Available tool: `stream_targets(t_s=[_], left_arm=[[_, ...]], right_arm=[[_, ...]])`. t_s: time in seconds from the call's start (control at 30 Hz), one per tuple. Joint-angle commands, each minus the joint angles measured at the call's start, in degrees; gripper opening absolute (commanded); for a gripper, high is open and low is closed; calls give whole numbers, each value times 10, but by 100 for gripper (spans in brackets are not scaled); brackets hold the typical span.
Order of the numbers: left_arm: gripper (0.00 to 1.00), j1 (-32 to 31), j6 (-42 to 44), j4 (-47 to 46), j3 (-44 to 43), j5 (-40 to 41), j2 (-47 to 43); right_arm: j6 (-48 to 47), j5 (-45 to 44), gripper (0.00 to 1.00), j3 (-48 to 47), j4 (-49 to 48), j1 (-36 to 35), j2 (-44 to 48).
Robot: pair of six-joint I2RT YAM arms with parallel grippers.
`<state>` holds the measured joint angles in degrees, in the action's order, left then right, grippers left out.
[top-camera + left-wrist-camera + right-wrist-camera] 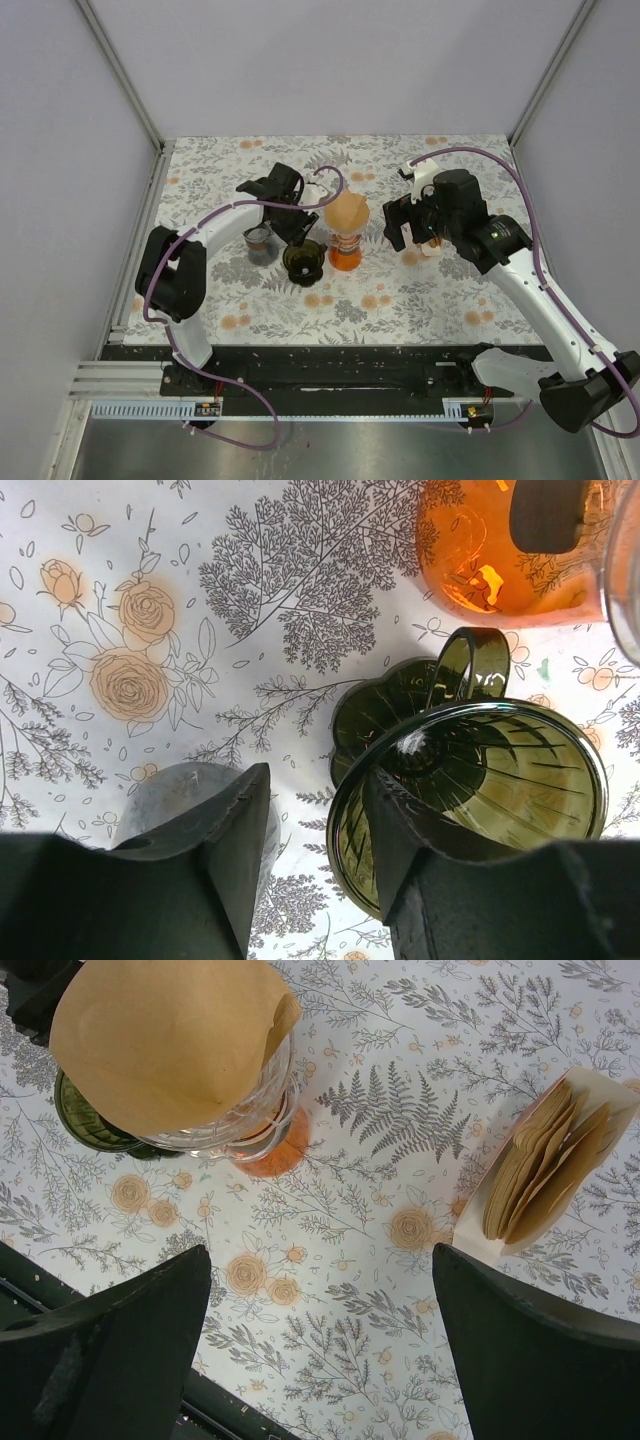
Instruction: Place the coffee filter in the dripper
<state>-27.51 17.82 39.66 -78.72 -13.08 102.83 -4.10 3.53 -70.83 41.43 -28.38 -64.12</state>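
Observation:
A brown paper coffee filter (346, 212) sits as a cone in a clear glass dripper (255, 1110) on an orange carafe (345, 255); the filter also shows in the right wrist view (170, 1040). A dark green dripper (303, 260) stands on the cloth just left of the carafe. My left gripper (295, 235) hangs open over it; in the left wrist view (315, 860) one finger overlaps the green dripper's (500, 770) rim and the other overlaps a grey cup (175, 790). My right gripper (405, 228) is open and empty, right of the carafe.
A white holder (480, 1240) with a stack of spare brown filters (530, 1175) stands by my right gripper, also in the top view (432, 250). The grey cup (259, 243) stands left of the green dripper. White walls enclose the flowered tablecloth.

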Motion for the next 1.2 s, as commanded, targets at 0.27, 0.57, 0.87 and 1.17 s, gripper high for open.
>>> stream_targets(t_s=[0.27, 0.57, 0.87, 1.17], left_arm=[[19, -4, -2, 2, 9, -14, -10], [0, -2, -9, 47, -21, 41, -23], [0, -1, -5, 68, -26, 18, -51], [0, 39, -31, 70, -64, 9, -55]], right_arm=[[-6, -6, 99, -2, -15, 2, 12], [-6, -6, 99, 0, -16, 2, 14], [-7, -5, 99, 1, -16, 3, 15], [-6, -3, 99, -5, -15, 3, 12]])
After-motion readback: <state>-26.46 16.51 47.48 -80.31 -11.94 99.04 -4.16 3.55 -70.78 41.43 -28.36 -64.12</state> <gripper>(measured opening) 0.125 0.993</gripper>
